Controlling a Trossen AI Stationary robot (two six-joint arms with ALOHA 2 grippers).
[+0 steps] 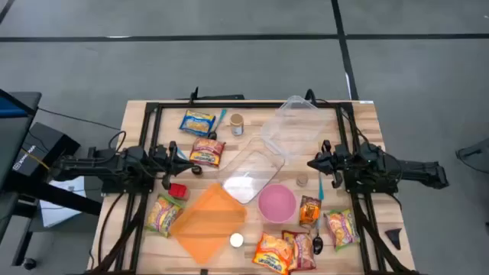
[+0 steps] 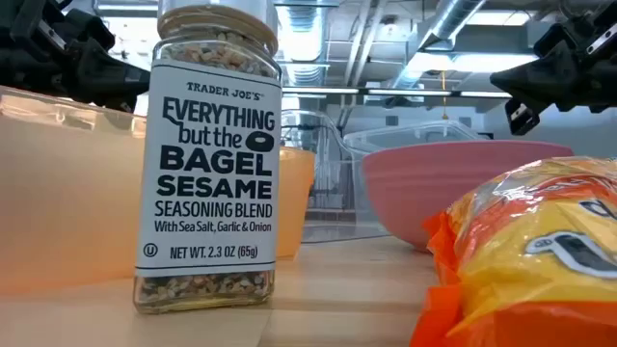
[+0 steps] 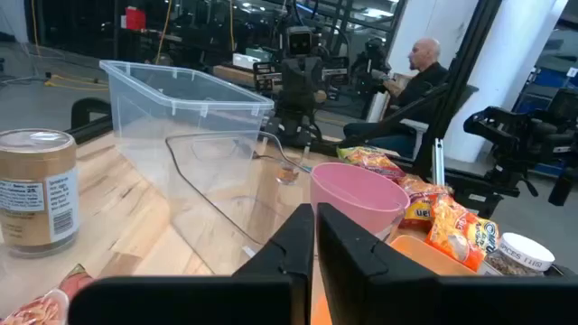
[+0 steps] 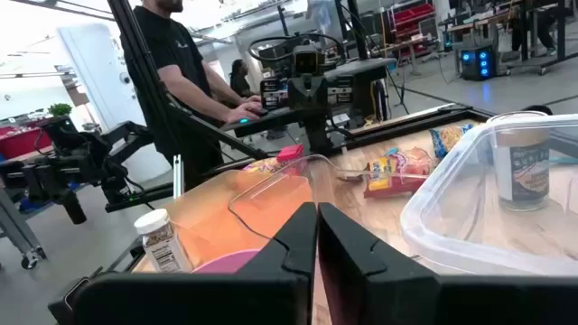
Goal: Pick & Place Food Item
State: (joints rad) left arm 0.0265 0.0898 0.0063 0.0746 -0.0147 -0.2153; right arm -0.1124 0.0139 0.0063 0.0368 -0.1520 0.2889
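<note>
Food lies spread over the wooden table [image 1: 359,114]: a yellow and blue packet [image 1: 198,121], a red and yellow packet [image 1: 208,151], a brown jar [image 1: 237,124], snack bags [image 1: 163,214] [image 1: 273,252] [image 1: 341,228] and a seasoning jar [image 2: 207,154] standing upright. My left gripper [image 1: 187,160] hovers shut at the table's left, beside the red and yellow packet, with nothing in it. My right gripper [image 1: 310,163] hovers shut at the right, near a clear tub [image 1: 294,126], and holds nothing. The fingers are closed together in both wrist views [image 3: 314,217] [image 4: 317,215].
A second clear container [image 1: 252,174] lies mid-table, with a pink bowl [image 1: 276,202] and an orange tray [image 1: 208,221] nearer the front edge. A small red item [image 1: 177,189] sits by the left arm. A spoon [image 1: 317,243] lies front right. People are in the room beyond.
</note>
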